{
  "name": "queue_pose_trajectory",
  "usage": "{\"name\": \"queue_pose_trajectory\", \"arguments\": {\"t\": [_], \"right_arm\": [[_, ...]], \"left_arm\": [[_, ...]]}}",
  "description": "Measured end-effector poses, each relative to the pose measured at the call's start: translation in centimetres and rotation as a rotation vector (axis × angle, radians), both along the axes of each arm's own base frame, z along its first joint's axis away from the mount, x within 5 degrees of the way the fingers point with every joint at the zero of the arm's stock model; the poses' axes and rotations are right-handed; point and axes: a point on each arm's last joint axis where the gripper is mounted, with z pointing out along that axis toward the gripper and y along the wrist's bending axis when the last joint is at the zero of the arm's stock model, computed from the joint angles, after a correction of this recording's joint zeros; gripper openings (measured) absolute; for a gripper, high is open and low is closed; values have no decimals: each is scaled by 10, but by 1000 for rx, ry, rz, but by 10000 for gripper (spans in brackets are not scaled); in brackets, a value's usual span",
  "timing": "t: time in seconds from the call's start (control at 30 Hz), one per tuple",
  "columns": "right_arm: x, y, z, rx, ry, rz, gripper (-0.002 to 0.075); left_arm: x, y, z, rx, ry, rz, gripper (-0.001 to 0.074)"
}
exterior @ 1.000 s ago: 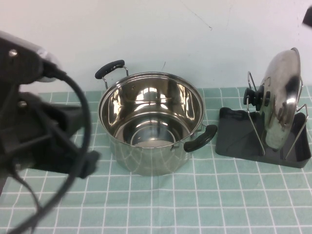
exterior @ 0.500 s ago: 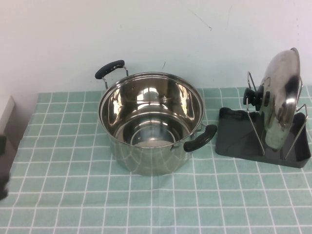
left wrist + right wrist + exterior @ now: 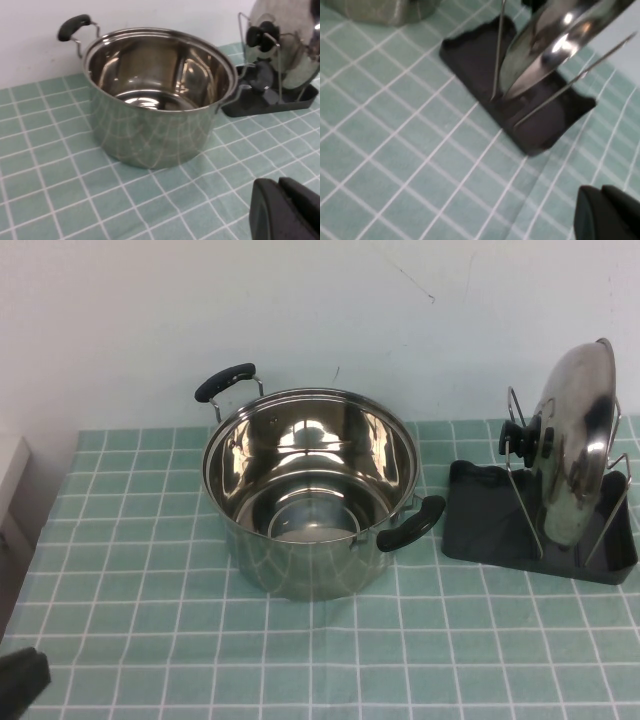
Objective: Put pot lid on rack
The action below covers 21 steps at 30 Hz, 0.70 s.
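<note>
The pot lid [image 3: 578,440] stands on edge in the rack [image 3: 480,525] at the right of the table, leaning on the silver wire loops, its black knob [image 3: 527,438] facing the pot. It also shows in the left wrist view [image 3: 295,25] and the right wrist view [image 3: 550,40]. My left gripper [image 3: 20,680] is at the near left corner, shut and empty [image 3: 279,184], far from the lid. My right gripper [image 3: 601,191] is shut and empty, hovering over the cloth near the rack's black base [image 3: 540,125]; it is out of the high view.
A deep steel pot [image 3: 300,570] with two black handles stands open in the middle of the green checked cloth [image 3: 150,640], left of the rack. A white wall runs along the back. The cloth's left edge lies near my left gripper.
My left arm has pulled back out of the left side of the high view down to the near left corner. The lid, rack and pot have not moved.
</note>
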Motion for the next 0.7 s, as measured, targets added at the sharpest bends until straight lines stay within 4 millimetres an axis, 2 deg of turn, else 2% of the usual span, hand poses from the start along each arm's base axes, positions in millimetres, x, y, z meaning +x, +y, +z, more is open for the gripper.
{"name": "queue_pose_trajectory", "arguments": {"t": [0.1,0.17,0.23,0.47,0.7], "right_arm": [[-16,-2,-38,16,33,-23,4],[-25,-3,-55,22,53,-27,4],[-31,-4,-64,24,54,-28,4],[-38,-4,-63,48,11,-29,4],[-45,5,-68,163,136,-2,4]], "left_arm": [[-3,0,-20,-28,-31,-33,-1],[-4,-1,-30,-38,-42,-48,-1],[-4,-2,-36,-35,-42,-54,-1],[-4,-2,-40,-36,-37,-57,-1],[-3,0,-44,-5,-10,-38,-1]]}}
